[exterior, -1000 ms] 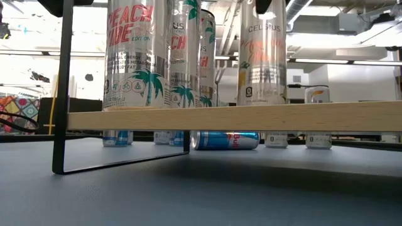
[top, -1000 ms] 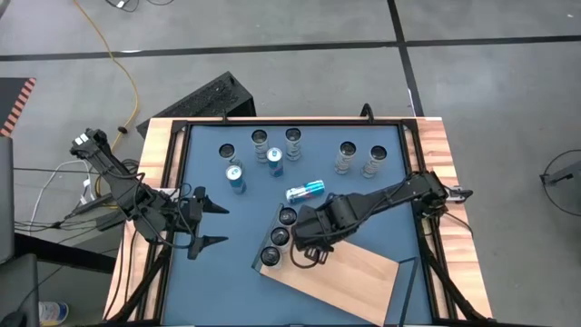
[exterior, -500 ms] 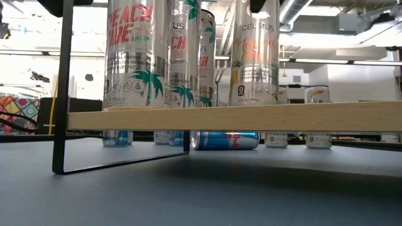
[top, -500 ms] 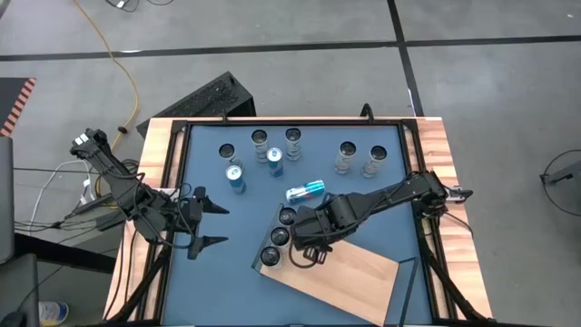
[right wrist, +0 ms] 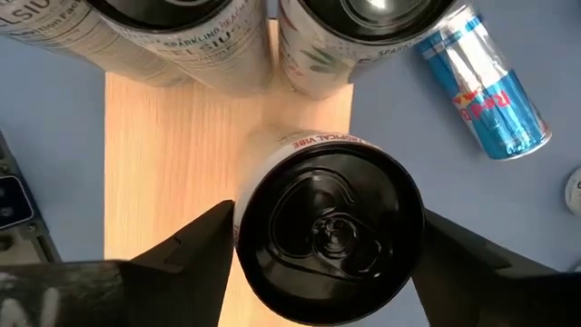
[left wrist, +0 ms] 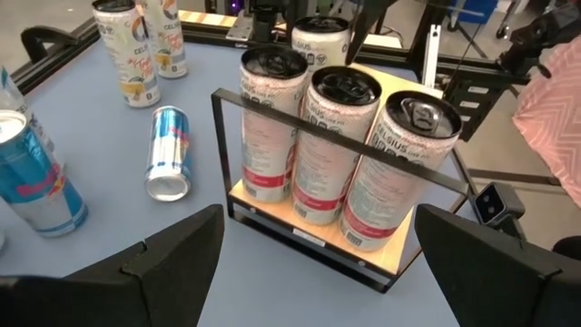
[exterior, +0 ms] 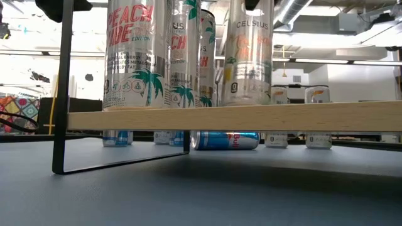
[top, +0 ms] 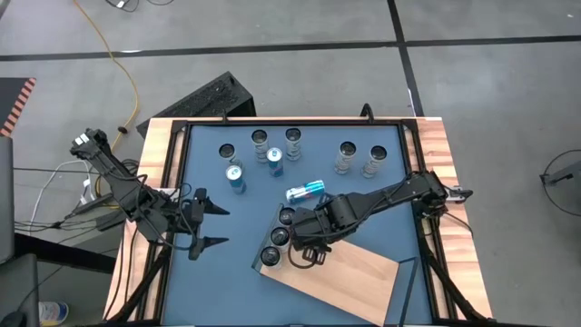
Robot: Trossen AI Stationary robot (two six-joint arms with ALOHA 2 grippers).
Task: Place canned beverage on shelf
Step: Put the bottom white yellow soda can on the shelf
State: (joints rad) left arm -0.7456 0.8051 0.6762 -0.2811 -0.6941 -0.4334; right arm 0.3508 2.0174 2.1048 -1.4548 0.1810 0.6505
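The right gripper (right wrist: 327,241) straddles a can (right wrist: 329,232) on the shelf (right wrist: 182,154) — fingers seemingly loosening to release it upright. The left gripper (left wrist: 313,259) waits beside the shelf, fingers spread.

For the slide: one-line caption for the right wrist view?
Right hand straddles a fourth can standing on the shelf behind the row of three.

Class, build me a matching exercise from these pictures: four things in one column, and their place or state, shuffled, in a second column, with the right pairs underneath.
Things
1. blue can
2. fourth tall can
3. left gripper
4. row of three tall cans

Place or state
A. open, over bare table, apart from the cans
B. lying on its side on the table
C. upright at the shelf's end
D. between the right gripper's fingers, above the shelf

Pairs: 1-B, 2-D, 3-A, 4-C
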